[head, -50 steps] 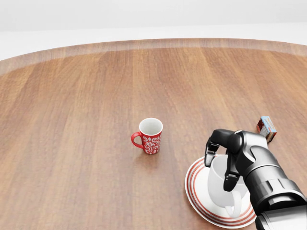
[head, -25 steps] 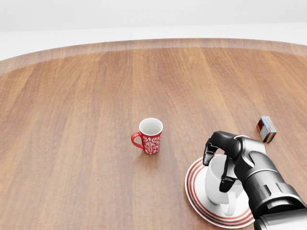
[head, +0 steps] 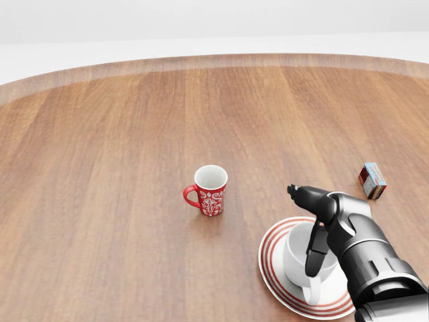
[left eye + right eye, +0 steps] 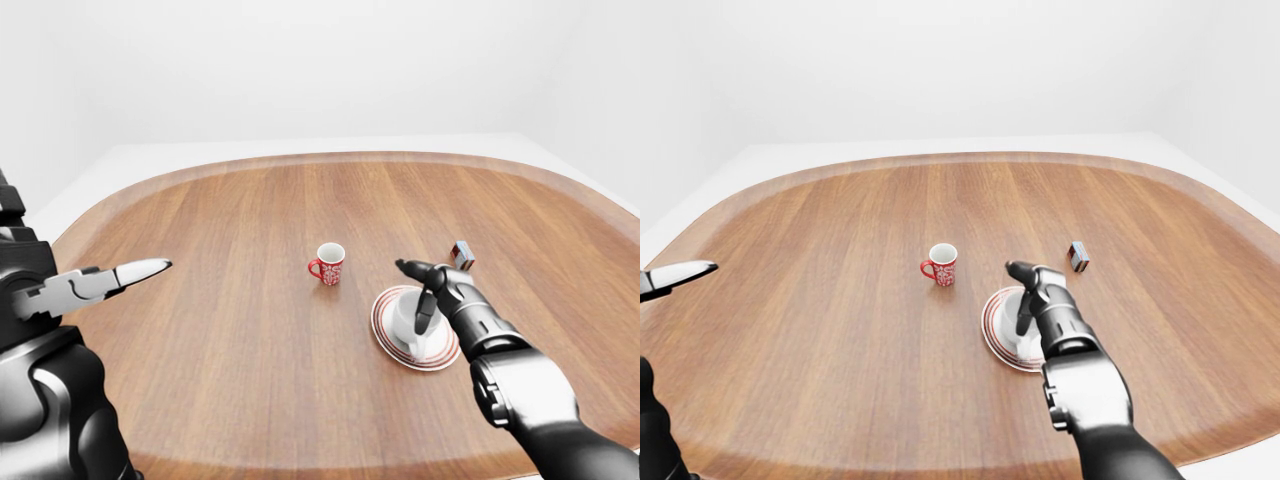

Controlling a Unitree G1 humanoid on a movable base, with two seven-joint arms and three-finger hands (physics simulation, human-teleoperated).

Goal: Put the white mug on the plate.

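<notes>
The white mug (image 3: 299, 258) stands upright on the white plate with red rings (image 3: 271, 258) at the lower right of the head view, its handle toward the bottom. My right hand (image 3: 306, 225) is open over the mug, fingers spread, one finger hanging in front of the mug's rim and not closed round it. My left hand (image 4: 110, 277) is open, held out over the table's left side in the left-eye view, far from the mug.
A red patterned mug (image 3: 209, 190) stands left of the plate near the table's middle. A small red and blue box (image 3: 373, 180) lies to the right of my right hand. The wooden table's rounded edge (image 4: 300, 160) runs along the top.
My right hand's fingers have opened from round the white mug, which has settled lower onto the plate. The red mug and the box have not moved.
</notes>
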